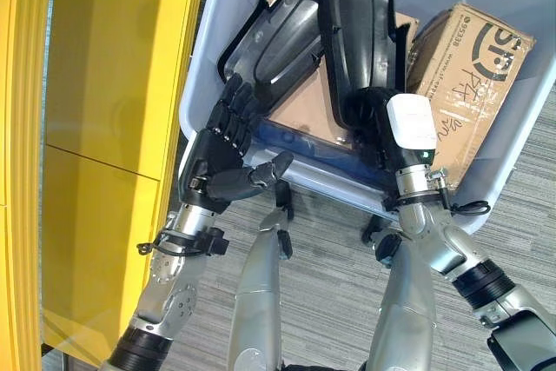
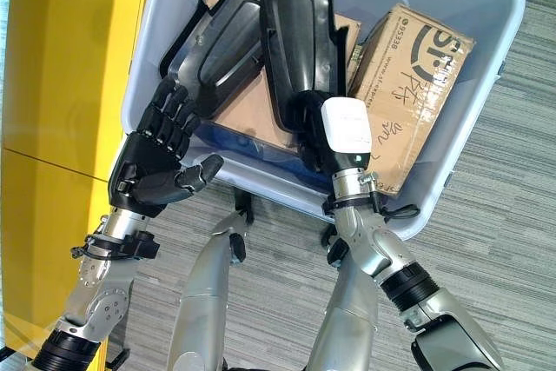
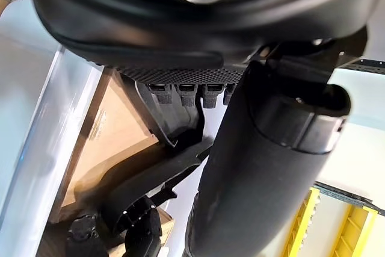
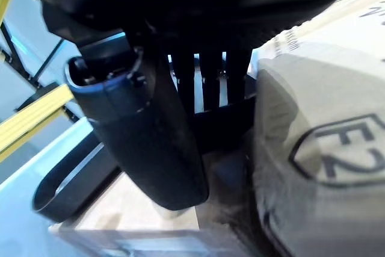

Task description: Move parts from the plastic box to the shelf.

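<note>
Grey carpet [image 1: 330, 293] carries the plastic box [image 1: 208, 49] beside a yellow shelf [image 1: 95, 128]. Right hand [image 2: 326, 141] has its fingers closing on a long black part [image 2: 295, 32], whose long axis points away over the cardboard boxes [image 2: 408, 84]. Left hand [image 1: 221, 149] hovers at the box's near wall, fingers spread.

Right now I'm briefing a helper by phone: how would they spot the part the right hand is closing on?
Find the pale blue-grey plastic box beside the yellow shelf. The part is the long, glossy black shell standing nearly upright, the right hand closing on its lower end. The other black shell lies flat among brown cartons.
</note>
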